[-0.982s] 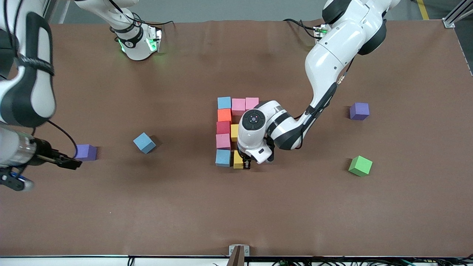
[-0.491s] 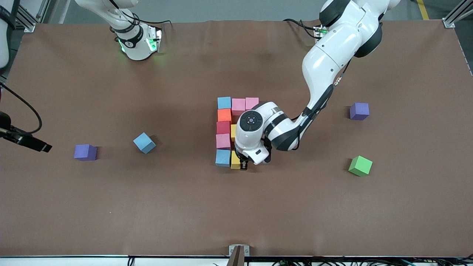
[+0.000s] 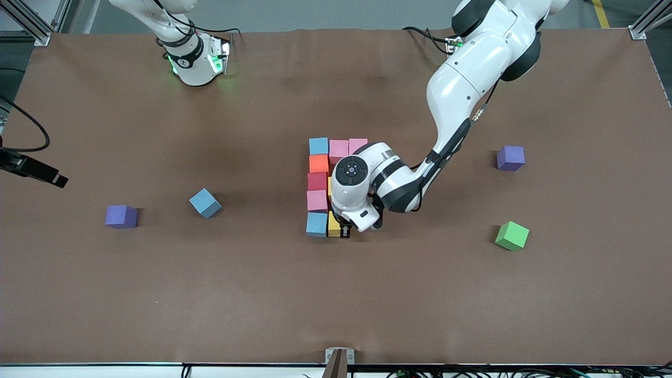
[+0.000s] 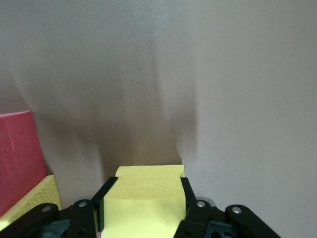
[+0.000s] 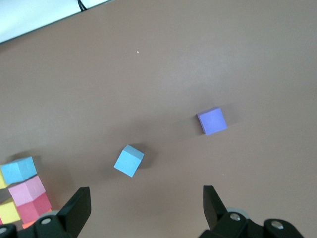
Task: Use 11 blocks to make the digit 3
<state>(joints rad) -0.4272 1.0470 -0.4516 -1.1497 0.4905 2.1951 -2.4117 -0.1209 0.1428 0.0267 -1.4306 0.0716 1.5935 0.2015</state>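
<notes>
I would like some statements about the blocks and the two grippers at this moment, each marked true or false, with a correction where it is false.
1. The left gripper is shut on a yellow block. True.
2. The right gripper holds a light blue block. False: it is open and empty, high over the right arm's end of the table.
3. The green block already touches the figure. False: it lies alone toward the left arm's end.
4. An orange block sits in the column between a light blue block and a red block. True.
5. Two purple blocks lie apart from the figure, one toward each end. True.
</notes>
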